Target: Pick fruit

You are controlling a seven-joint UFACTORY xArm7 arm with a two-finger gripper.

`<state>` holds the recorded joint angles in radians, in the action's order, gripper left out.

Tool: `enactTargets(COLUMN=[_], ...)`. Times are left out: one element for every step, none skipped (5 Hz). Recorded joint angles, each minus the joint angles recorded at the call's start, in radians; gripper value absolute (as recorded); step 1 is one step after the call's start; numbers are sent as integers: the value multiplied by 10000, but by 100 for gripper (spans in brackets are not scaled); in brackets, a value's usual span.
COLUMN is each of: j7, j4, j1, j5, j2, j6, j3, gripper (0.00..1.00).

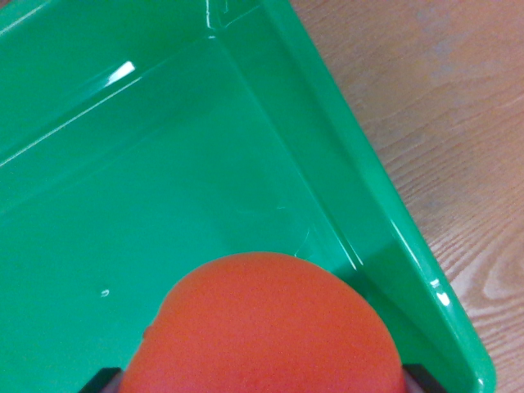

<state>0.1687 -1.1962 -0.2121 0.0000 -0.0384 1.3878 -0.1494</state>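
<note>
Orange fruit [270,327] fills the near view, gripped between dark fingers [413,378] over the green bin [385,221]; pick looks done, release left.

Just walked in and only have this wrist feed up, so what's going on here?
The arm's wrist camera looks down at an orange-red fruit right below it, with dark gripper parts just visible on either side at the bottom edge. The fruit seems to be held between them, over the inside of a green plastic bin. The visible bin floor holds nothing else. The bin sits on a wooden table, which shows at the wrist view's right.
</note>
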Motion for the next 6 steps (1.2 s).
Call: enactTargets(j7=[0,20,20,40,40,58], j4=[0,-318,-318,-634,-634,-916], j1=[0,8,8,17,17,24], j5=[0,-24,-24,-48,-48,-69], j2=[0,-135,-135,-270,-270,-390], j6=[0,452,452,900,900,1301], j3=[0,-1,-1,-2,-2,-3], gripper=[100,100,100,100,100,100])
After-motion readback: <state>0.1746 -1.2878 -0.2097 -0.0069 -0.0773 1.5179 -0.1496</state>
